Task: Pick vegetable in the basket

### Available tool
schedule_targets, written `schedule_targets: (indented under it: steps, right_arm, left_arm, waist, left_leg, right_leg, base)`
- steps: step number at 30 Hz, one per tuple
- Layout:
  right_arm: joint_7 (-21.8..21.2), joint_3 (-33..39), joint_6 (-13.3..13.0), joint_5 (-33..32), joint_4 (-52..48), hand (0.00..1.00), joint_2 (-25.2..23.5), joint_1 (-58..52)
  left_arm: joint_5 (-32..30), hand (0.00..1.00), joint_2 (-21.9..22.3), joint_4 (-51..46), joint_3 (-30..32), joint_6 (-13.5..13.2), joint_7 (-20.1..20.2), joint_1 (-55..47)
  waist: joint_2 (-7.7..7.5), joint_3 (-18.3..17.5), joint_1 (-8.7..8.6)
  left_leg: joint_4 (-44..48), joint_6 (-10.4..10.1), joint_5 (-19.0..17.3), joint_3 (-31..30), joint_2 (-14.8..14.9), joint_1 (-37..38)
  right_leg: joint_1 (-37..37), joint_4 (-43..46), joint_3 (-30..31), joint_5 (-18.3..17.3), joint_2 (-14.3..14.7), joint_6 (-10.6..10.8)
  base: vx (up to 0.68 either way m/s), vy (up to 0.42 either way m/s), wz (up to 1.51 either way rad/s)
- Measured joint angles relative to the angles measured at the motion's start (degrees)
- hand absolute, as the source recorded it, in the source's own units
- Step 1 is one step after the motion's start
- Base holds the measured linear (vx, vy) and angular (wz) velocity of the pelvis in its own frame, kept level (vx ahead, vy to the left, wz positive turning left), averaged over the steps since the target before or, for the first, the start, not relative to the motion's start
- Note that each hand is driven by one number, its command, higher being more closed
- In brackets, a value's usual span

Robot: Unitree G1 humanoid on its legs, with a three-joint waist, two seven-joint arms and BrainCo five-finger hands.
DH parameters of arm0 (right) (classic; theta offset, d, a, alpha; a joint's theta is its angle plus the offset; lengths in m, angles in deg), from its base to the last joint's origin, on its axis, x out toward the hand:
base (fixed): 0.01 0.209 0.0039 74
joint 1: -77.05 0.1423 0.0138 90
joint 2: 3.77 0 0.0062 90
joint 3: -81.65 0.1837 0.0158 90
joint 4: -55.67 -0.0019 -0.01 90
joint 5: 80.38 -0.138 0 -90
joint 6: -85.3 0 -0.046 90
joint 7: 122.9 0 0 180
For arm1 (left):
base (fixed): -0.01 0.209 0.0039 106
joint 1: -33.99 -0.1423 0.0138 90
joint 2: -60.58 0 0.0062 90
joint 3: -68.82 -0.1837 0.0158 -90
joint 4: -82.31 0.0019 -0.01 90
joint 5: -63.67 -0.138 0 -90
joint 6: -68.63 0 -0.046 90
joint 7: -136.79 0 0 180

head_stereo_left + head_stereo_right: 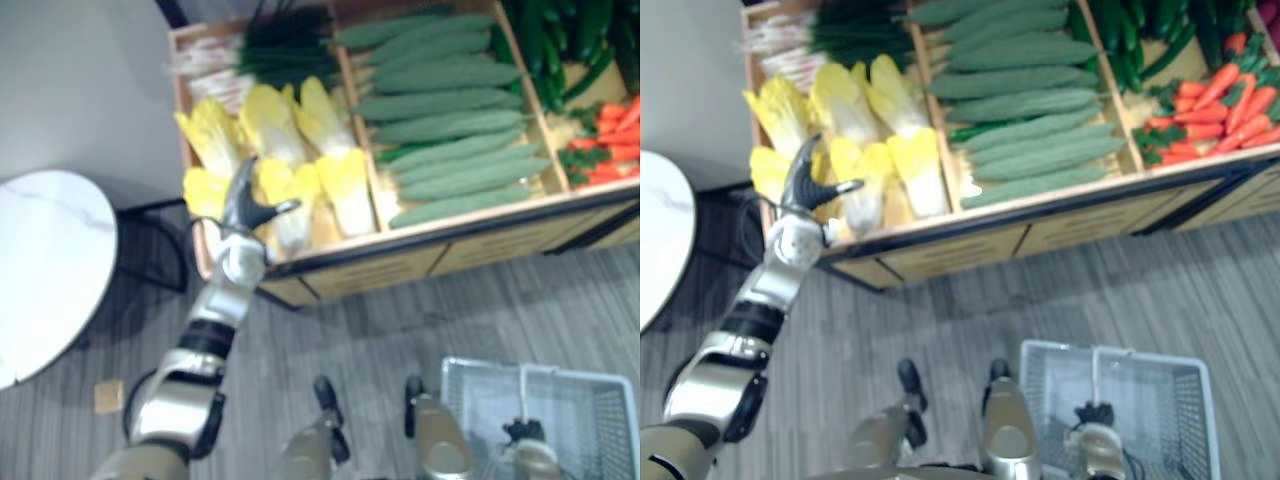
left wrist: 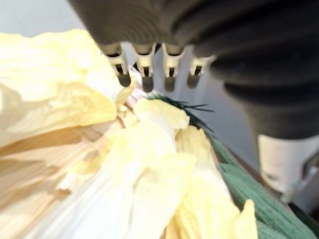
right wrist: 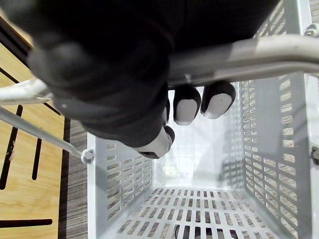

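Yellow-white cabbages lie in the left compartment of a wooden produce stand. My left hand hovers over the front cabbages with fingers straight and thumb out, holding nothing. In the left wrist view its fingertips hang just above the cabbage leaves. My right hand is curled round the metal handle of a white plastic basket held low at the right. The basket's inside holds nothing.
Green cucumbers fill the middle compartment, with carrots and dark green peppers to the right and green onions behind the cabbages. A round white table stands at the left on the grey floor.
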Motion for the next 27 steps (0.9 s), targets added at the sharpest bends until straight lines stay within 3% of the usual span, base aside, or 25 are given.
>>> schedule_targets:
  steps: [12, 13, 18, 20, 23, 27]
  right_arm:
    - [2.29, -0.07, -1.13, -2.15, -0.36, 1.00, 0.89, 5.55]
    - [2.56, -0.11, -1.17, -2.56, -0.37, 1.00, 0.87, 6.13]
    - [3.83, -1.91, -1.47, -4.15, -1.00, 1.00, 0.86, 7.96]
    - [3.83, -3.21, -1.53, -4.15, -2.73, 1.00, 0.30, 8.44]
    - [3.86, -3.62, -1.51, -4.58, -3.61, 1.00, -0.28, 8.48]
    - [3.81, -4.51, -1.36, -4.84, -4.47, 1.00, -0.82, 8.45]
  left_arm:
    - [-0.02, 0.00, -0.06, 9.89, 0.18, 2.00, -1.81, 9.40]
    - [-0.03, 1.00, -0.23, 10.83, 0.22, 1.98, -2.35, 10.72]
    - [-0.38, 1.00, -2.16, 12.92, 2.68, 1.30, -4.21, 14.36]
    - [-0.81, 1.00, -3.14, 13.13, 5.29, 1.60, -4.22, 15.59]
    - [-2.66, 1.00, -2.89, 13.05, 5.39, 1.69, -4.17, 16.49]
    - [-2.64, 1.00, -1.70, 13.04, 5.37, 2.19, -3.97, 17.06]
  waist:
    - [0.28, 3.86, 0.04]
    - [0.29, 3.89, 0.07]
    - [0.67, 4.31, 0.69]
    - [0.83, 4.38, 0.94]
    - [0.78, 4.42, 1.10]
    - [0.01, 4.87, 1.79]
  left_leg:
    - [0.13, 0.34, 0.86, 3.77, 0.01, -6.99]
    - [0.10, 0.32, 1.01, 4.37, 0.06, -8.31]
    - [-0.07, -0.34, 0.96, 7.24, 0.93, -11.91]
    - [-0.07, -0.36, 0.82, 11.27, 2.11, -13.03]
    - [-0.05, -0.15, 1.18, 15.69, 3.08, -12.97]
    - [-0.03, 0.01, 1.15, 17.02, 2.99, -11.32]
  right_leg:
    - [-9.40, 0.99, 3.54, 1.85, 0.54, -0.20]
    - [-11.09, 1.17, 3.94, 2.12, 0.52, -0.18]
    - [-15.90, 1.21, 5.97, 3.42, 1.00, -0.19]
    - [-17.00, -0.96, 7.16, 5.19, 1.83, 0.08]
    - [-16.83, -2.36, 7.22, 6.30, 1.95, 0.30]
    - [-14.86, -3.90, 7.77, 7.28, 1.82, 0.72]
  base:
    - [0.02, -0.012, -0.13]
    - [0.02, -0.025, -0.11]
    - [0.01, -0.046, -0.21]
    - [-0.01, -0.022, -0.33]
    - [0.02, -0.031, -0.06]
    - [0.05, -0.017, -0.09]
